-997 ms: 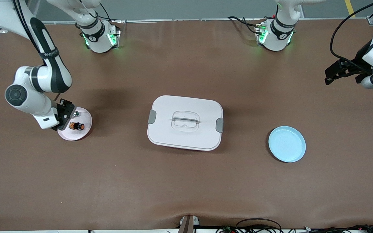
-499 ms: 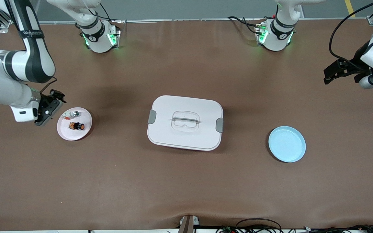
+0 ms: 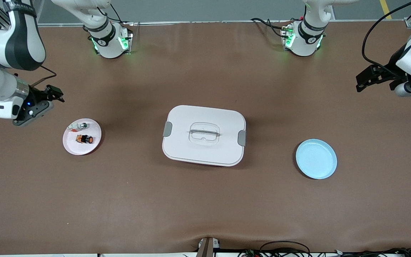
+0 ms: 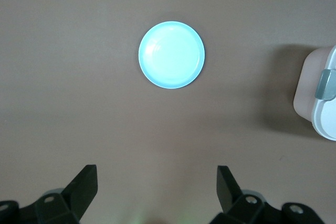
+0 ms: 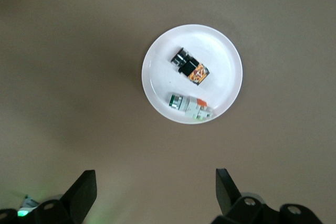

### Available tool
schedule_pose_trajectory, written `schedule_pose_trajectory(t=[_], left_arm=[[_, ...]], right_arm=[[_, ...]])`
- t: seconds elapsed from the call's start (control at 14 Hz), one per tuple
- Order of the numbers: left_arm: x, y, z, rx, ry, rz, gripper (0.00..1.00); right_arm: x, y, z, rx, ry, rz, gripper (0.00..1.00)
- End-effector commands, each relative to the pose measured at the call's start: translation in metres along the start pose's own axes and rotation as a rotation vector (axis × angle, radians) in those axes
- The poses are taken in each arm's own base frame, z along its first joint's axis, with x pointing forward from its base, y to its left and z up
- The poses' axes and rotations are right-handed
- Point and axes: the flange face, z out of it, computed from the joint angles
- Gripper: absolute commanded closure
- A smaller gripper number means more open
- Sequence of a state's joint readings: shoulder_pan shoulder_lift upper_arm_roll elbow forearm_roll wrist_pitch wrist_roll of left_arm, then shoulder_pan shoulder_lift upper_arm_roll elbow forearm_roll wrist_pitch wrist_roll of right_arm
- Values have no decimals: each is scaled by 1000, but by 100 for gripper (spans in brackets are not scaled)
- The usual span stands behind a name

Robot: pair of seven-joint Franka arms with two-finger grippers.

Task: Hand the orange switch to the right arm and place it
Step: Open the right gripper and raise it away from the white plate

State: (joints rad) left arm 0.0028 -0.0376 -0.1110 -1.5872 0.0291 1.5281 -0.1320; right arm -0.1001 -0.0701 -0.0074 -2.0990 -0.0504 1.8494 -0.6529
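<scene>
The orange switch (image 3: 84,139) lies on its side on a small pinkish-white plate (image 3: 71,149) toward the right arm's end of the table. It also shows in the right wrist view (image 5: 190,66), on the plate (image 5: 223,59). My right gripper (image 3: 54,94) is open and empty, up over bare table beside that plate; in its own view (image 5: 156,182) the jaws stand wide apart. My left gripper (image 3: 364,79) is open and empty, waiting high over the left arm's end of the table, and its own view (image 4: 156,179) shows only bare table between the jaws.
A small silver-and-white part with a red bit (image 3: 78,125) shares the plate with the switch. A white lidded box (image 3: 204,135) sits mid-table. An empty light blue plate (image 3: 316,159) lies toward the left arm's end and also shows in the left wrist view (image 4: 171,54).
My right gripper has risen off the pinkish plate and drawn away toward the right arm's end of the table. The switch stays on the plate. The left arm has barely moved.
</scene>
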Motion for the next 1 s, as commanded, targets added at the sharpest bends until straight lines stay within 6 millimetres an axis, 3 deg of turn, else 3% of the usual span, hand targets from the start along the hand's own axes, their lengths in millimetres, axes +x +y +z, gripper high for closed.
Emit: schedule_pose_trajectory(t=[0.0, 0.43, 0.57, 0.71, 0.93], left_arm=[[-9, -2, -4, 1, 12, 14, 0], [-10, -1, -6, 1, 14, 17, 0], [-11, -1, -5, 1, 11, 17, 0], [-10, 1, -5, 1, 11, 22, 0], [-10, 1, -5, 0, 9, 25, 0]], right_arm=[[-7, -6, -30, 19, -15, 146, 0], [0, -16, -51, -1, -45, 361, 0], [6, -22, -72, -11, -40, 401, 0], [6, -16, -82, -18, -20, 404, 0], [12, -10, -112, -42, 35, 407, 0]])
